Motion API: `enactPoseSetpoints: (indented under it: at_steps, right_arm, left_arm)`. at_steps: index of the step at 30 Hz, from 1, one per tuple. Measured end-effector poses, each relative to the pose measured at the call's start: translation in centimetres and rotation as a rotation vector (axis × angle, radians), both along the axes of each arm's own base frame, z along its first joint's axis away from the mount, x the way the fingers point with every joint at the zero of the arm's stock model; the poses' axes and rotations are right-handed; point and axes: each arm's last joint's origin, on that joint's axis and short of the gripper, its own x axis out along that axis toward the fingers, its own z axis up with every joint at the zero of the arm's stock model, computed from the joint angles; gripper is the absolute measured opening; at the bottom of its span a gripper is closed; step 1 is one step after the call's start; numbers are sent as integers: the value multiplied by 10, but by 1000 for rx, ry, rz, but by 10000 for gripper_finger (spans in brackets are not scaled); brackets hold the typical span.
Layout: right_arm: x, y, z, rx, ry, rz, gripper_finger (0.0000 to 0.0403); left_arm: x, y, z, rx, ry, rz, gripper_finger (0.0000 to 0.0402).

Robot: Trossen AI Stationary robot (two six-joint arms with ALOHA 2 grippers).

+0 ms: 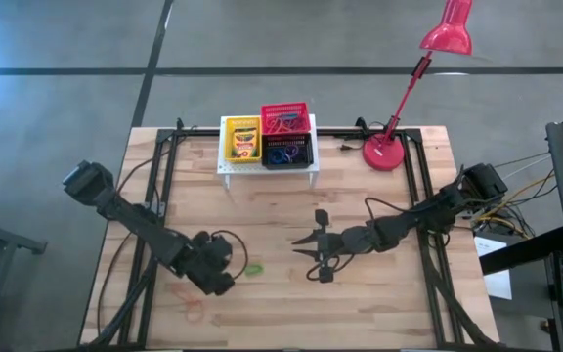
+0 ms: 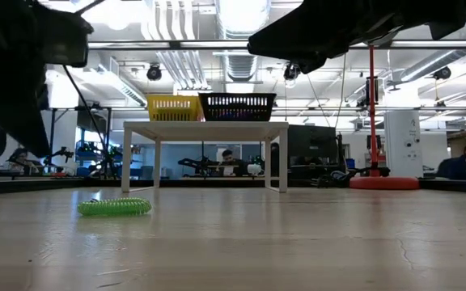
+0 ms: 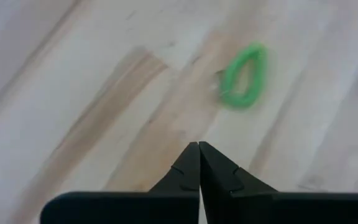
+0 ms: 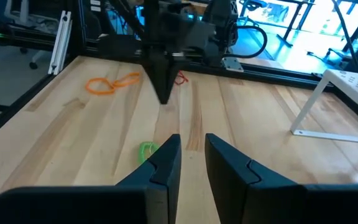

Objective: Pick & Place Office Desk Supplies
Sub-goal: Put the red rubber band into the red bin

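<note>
The left pincer hangs low over the front left of the worktop, clenched on nothing. Just beside its tip, apart from it, a green elastic loop lies flat on the wood. The right pincer hovers mid-worktop, fingers slightly parted and empty. At the back, yellow and red baskets sit on the white stand.
</note>
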Motion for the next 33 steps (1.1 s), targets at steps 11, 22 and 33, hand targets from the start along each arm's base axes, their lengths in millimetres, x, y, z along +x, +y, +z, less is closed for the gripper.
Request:
enactPoseSetpoints:
  at_steps: [11, 22, 33]
  right_arm:
    - [0, 0, 0, 3, 0, 0, 68]
    - [0, 0, -1, 3, 2, 0, 68]
    - [0, 0, -1, 3, 2, -1, 68]
  left_arm:
    - [-42, 21, -10, 4, 524, 159, 45]
    - [-69, 35, -32, -17, 709, 354, 183]
    - [-69, 34, -39, -69, 700, 287, 55]
